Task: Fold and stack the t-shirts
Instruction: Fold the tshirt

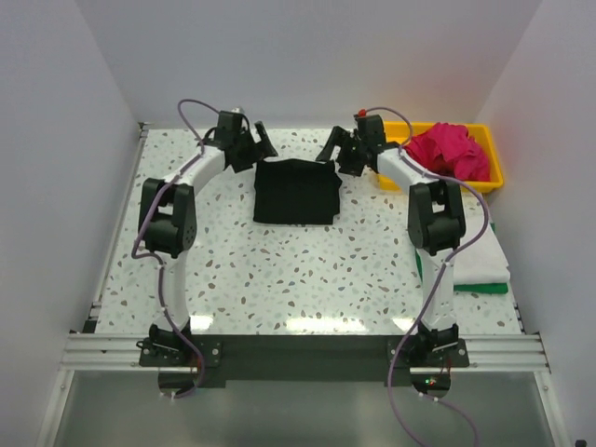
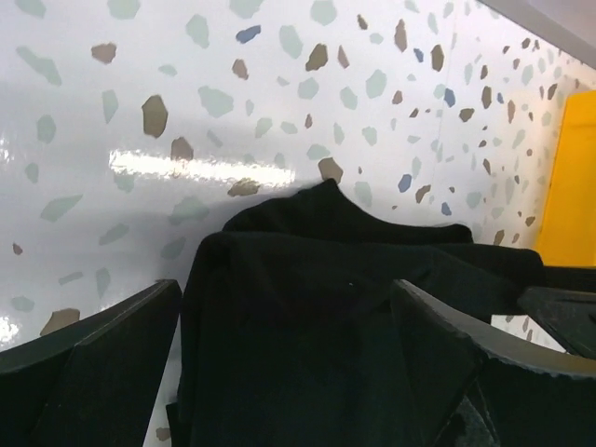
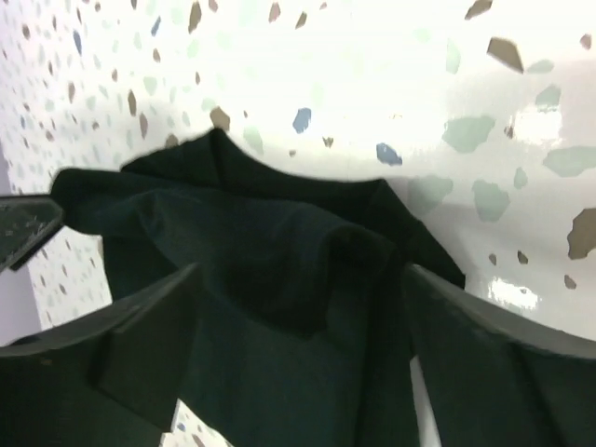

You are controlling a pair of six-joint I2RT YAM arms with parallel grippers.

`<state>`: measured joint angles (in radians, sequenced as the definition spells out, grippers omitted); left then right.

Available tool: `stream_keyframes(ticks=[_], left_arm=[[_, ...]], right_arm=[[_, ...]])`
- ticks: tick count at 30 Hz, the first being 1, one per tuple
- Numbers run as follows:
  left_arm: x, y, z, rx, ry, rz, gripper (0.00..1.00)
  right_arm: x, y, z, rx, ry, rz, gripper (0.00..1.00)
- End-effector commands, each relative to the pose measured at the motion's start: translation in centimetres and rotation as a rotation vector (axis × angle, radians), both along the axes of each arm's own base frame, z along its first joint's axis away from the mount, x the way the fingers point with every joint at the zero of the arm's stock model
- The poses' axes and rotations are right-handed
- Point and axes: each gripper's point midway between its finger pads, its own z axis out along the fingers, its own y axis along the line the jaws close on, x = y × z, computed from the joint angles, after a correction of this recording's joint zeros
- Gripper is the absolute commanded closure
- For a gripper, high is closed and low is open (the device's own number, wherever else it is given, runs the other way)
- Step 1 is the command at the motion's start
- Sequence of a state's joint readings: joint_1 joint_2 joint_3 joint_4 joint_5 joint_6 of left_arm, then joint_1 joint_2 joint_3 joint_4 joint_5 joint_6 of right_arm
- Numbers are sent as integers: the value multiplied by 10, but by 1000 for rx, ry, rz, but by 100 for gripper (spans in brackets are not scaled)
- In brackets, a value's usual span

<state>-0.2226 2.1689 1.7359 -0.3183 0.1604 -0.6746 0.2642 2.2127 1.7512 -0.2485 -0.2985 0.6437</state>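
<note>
A black t-shirt [image 1: 296, 191] lies folded into a rough rectangle on the speckled table [image 1: 279, 270] at the far middle. My left gripper [image 1: 262, 142] is open at its far left corner; the black cloth [image 2: 317, 317] lies between and below its fingers. My right gripper [image 1: 328, 146] is open at the far right corner, above the rumpled cloth [image 3: 279, 270]. A magenta t-shirt [image 1: 449, 151] is bunched in the yellow tray [image 1: 492, 177]. A white t-shirt [image 1: 480, 261] lies folded on a green one [image 1: 484, 289] at the right edge.
White walls close in the table at the back and both sides. The yellow tray's edge shows at the right of the left wrist view [image 2: 570, 186]. A metal rail [image 1: 298, 352] runs along the near edge by the arm bases.
</note>
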Motion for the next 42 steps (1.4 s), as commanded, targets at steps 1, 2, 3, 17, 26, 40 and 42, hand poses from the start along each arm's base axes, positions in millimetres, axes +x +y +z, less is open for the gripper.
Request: stream_keyframes(ticks=[1, 2, 3, 17, 26, 40, 42], left_arm=[[20, -3, 49, -5, -121, -41, 0], [19, -2, 54, -1, -131, -45, 0], [18, -2, 57, 2, -141, -49, 0], [-14, -38, 49, -147, -164, -207, 0], [32, -54, 8, -183, -136, -216, 0], [10, -34, -66, -139, -19, -141, 0], [0, -32, -67, -135, 5, -148, 0]], right_arm=[[21, -4, 40, -35, -108, 13, 1], [22, -6, 44, -44, -121, 20, 1], [21, -5, 57, -42, -150, 26, 1], [-49, 67, 67, 173, -175, 224, 1], [19, 58, 23, 41, -182, 67, 1], [20, 2, -93, -113, 17, -77, 1], [15, 8, -89, -89, 15, -52, 1]])
